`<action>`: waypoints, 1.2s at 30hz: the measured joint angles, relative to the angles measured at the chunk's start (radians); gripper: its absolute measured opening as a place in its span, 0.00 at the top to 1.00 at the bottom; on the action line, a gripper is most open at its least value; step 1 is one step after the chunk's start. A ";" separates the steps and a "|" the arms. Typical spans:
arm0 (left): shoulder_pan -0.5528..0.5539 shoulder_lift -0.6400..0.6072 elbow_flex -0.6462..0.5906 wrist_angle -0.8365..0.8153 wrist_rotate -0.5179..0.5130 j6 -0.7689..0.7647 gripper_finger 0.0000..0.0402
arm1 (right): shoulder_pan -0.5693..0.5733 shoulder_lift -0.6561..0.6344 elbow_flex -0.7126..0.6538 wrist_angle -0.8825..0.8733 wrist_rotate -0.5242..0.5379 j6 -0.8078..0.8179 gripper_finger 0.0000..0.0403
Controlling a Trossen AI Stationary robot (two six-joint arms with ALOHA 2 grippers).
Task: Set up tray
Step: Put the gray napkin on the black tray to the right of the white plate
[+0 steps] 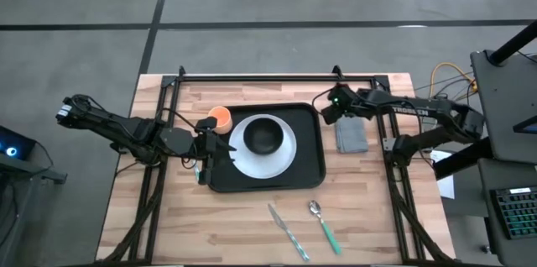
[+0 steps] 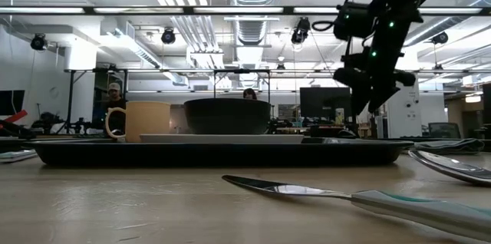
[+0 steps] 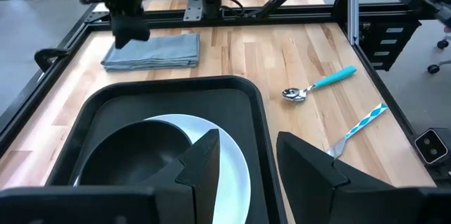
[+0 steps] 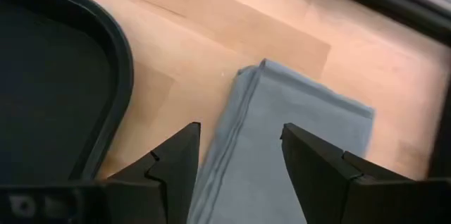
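The black tray point(image 1: 306, 170) lies mid-table and carries a white plate point(image 1: 285, 159), a black bowl point(image 1: 264, 135) on the plate, and an orange cup point(image 1: 220, 117) at its far left corner. My left gripper point(image 1: 216, 151) is open at the tray's left edge; in its wrist view its fingers point(image 3: 204, 162) stand over the plate point(image 3: 232, 175) and the tray floor point(image 3: 243, 104), touching nothing that I can see. My right gripper point(image 1: 335, 112) is open and raised above the far end of the folded grey napkin point(image 1: 351, 135), right of the tray. Its fingers point(image 4: 176, 160) stand over the napkin point(image 4: 282, 146).
A teal-handled spoon point(image 1: 322, 223) and a knife with a blue-white handle point(image 1: 288, 232) lie on the bare wood near the table's near edge. Black frame rails point(image 1: 252, 76) run along the far, left and right sides. Bare wood lies left of the knife.
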 joint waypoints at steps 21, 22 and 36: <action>0.000 0.000 0.000 0.001 0.000 -0.003 0.69 | -0.091 0.323 0.002 0.179 -0.012 -0.039 0.54; 0.000 0.000 0.000 0.001 0.000 -0.003 0.69 | -0.098 0.326 0.002 0.182 -0.018 -0.038 0.54; 0.000 0.000 0.000 0.000 0.000 -0.012 0.69 | -0.132 0.323 0.000 0.182 -0.065 -0.046 0.96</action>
